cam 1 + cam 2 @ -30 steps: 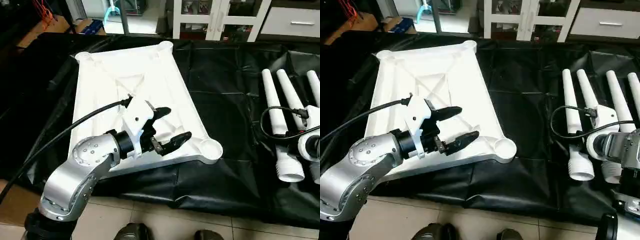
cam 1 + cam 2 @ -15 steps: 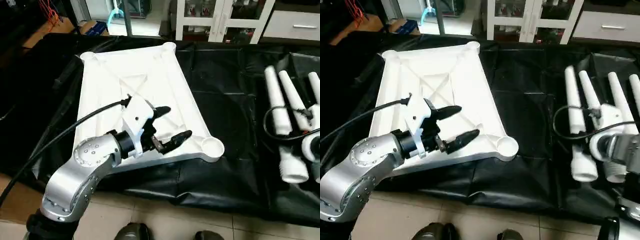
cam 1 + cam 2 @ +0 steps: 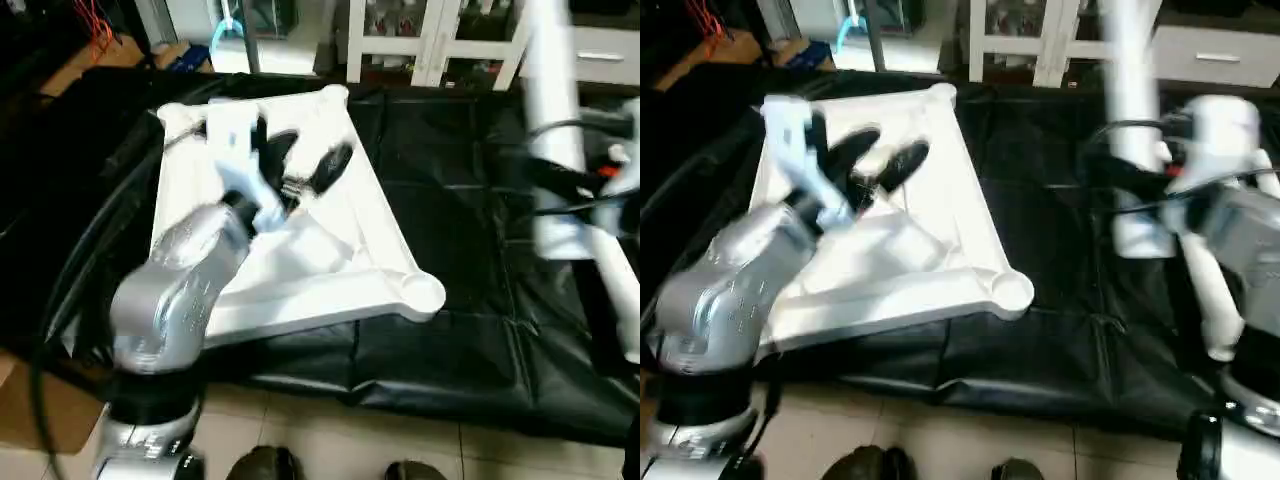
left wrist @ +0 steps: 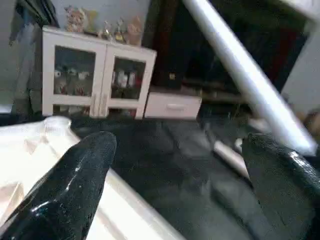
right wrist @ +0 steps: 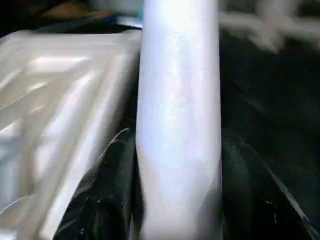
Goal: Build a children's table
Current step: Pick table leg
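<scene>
Right gripper (image 5: 177, 165): fingers clamped on either side of one leg (image 3: 1132, 110), which stands nearly upright in the grip, thick end down, lifted above the black sheet (image 3: 460, 230). Left gripper (image 3: 305, 165): jaws wide apart, empty, poised over the top (image 3: 330, 250) toward its far end.

Step in hand, as judged: carry the leg to a corner socket (image 3: 418, 290) and seat it. To do this well: hold the leg vertical, bring its thick end square over the socket's round mouth before lowering, then press straight down; a tilted entry would likely jam on the rim. The left gripper looks best used to take hold of the raised leg. Grip looks low on the tube; the long free length above may swing.

Position relative to the top: the held leg hangs to its right, well apart, over bare sheet. Nearest open socket is the near right corner. Another leg (image 3: 1210, 300) lies on the sheet further right.
</scene>
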